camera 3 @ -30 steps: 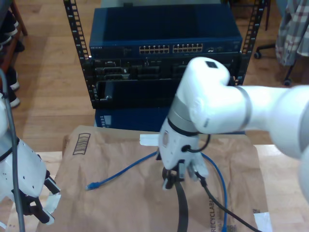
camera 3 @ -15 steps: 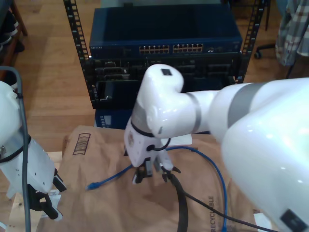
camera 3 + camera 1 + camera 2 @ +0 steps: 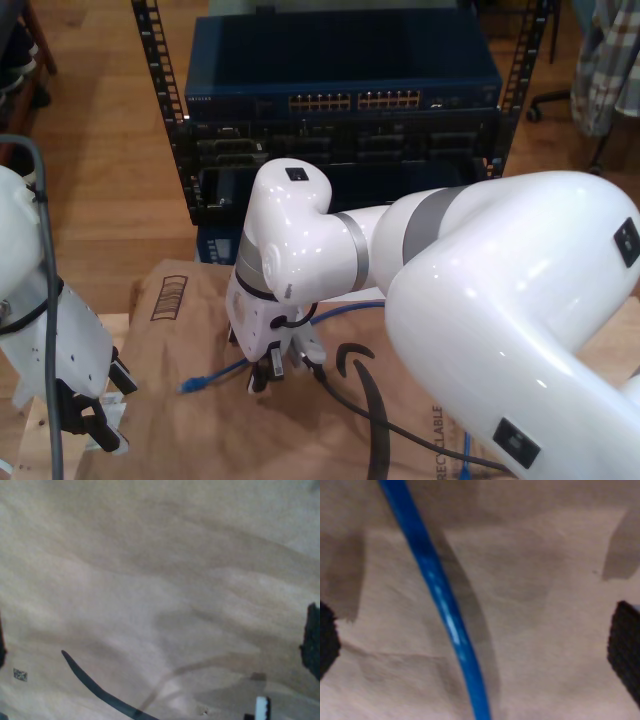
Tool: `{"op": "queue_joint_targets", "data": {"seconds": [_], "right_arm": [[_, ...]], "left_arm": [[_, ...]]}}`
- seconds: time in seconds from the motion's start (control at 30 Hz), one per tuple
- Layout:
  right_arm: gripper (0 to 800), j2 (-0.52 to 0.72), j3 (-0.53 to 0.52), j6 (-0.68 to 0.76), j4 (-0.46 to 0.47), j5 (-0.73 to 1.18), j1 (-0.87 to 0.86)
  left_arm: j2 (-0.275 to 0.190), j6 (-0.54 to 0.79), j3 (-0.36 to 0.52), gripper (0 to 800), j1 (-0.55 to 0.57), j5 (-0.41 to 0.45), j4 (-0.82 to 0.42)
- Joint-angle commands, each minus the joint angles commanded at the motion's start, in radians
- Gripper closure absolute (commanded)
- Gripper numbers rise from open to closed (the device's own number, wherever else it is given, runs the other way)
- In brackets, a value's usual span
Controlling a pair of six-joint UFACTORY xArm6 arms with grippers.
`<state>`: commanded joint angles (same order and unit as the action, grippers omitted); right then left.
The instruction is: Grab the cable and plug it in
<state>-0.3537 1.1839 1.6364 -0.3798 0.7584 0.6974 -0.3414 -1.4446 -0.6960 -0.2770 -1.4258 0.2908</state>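
Observation:
The bright-blue cable (image 3: 445, 615) lies on brown paper and runs between the two black fingers (image 3: 625, 650) of my second gripper (image 3: 475, 642). That gripper is open and straddles the cable without touching it. In the exterior view my second gripper (image 3: 268, 373) hangs low over the paper. Just to the exterior view's left of it, the cable (image 3: 215, 375) ends in a small plug (image 3: 189, 385). My first gripper (image 3: 95, 425) is at the exterior view's lower left, open over bare paper (image 3: 160, 580), with nothing between its fingers.
A rack with a blue network switch (image 3: 345, 100) and its rows of ports stands behind the table. A black robot cable (image 3: 350, 420) curls over the brown paper (image 3: 175, 330). The large white second arm (image 3: 500, 320) covers the exterior view's right half.
My second gripper has travelled toward the exterior view's left along the blue cable and now sits close to its plug end. My first arm has shifted only slightly.

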Motion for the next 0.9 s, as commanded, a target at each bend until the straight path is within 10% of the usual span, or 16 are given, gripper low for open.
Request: {"op": "queue_joint_targets", "data": {"seconds": [0.5,0.9], "right_arm": [[360,-0.003,-0.040,0.003,0.002,-0.052,0.012],[770,0.058,-0.121,0.009,0.003,-0.175,0.023]], "left_arm": [[0.000,0.000,-0.015,1,0.000,-0.003,0.002],[0.000,-0.002,-0.017,1,0.000,-0.008,0.002]]}}
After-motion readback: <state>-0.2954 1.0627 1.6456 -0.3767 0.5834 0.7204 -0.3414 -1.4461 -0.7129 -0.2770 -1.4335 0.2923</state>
